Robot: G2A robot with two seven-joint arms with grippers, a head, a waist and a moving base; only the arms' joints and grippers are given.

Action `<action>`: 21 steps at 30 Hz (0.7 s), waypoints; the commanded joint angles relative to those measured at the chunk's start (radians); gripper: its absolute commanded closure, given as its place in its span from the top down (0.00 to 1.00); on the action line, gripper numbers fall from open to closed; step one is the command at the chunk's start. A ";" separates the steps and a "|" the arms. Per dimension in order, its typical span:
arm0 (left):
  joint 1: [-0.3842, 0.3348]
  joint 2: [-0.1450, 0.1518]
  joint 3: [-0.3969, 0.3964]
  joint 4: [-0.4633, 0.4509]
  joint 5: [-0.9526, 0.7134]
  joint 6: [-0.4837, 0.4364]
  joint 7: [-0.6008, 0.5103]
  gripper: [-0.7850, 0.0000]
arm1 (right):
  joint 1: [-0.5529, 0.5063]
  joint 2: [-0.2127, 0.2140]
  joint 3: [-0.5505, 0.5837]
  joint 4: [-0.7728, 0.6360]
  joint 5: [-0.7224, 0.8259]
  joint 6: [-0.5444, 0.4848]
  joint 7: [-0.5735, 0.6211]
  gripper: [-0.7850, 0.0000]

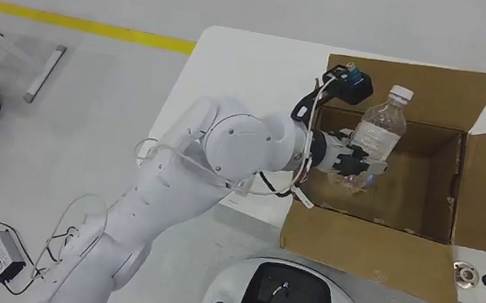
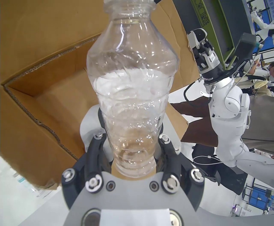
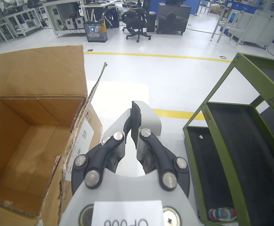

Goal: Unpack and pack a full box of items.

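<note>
A clear plastic water bottle (image 1: 379, 130) with a white cap hangs over the open cardboard box (image 1: 433, 247), near the box's left wall. My left gripper (image 1: 355, 163) is shut on the bottle's lower part (image 2: 132, 128), one finger on each side. The box inside looks bare where it shows (image 3: 32, 139). My right gripper (image 3: 133, 126) is shut with nothing in it and stays beside the box's outer wall (image 3: 85, 128). From the left wrist view, the right gripper (image 2: 200, 46) appears farther off, raised beyond the box flap.
The box stands on a white table (image 1: 235, 62) with its flaps (image 1: 410, 84) folded outward. An olive green cart (image 3: 231, 149) with black shelf liners stands beside the table and holds a small object in its corner (image 3: 221, 214). A small metal ring (image 1: 466, 276) lies near the box's corner.
</note>
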 commanded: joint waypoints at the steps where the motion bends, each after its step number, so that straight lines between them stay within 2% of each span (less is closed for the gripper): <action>1: -0.007 0.000 0.002 0.009 -0.002 0.002 -0.002 0.00 | 0.000 0.000 0.000 0.000 0.000 0.000 0.000 0.00; 11: -0.056 -0.005 0.026 0.062 -0.039 0.086 -0.025 0.00 | 0.000 0.000 0.000 0.000 0.000 0.000 0.000 0.00; 21: -0.117 -0.016 0.122 0.105 -0.017 0.169 -0.086 0.00 | 0.000 0.000 0.000 0.000 0.000 0.000 0.000 0.00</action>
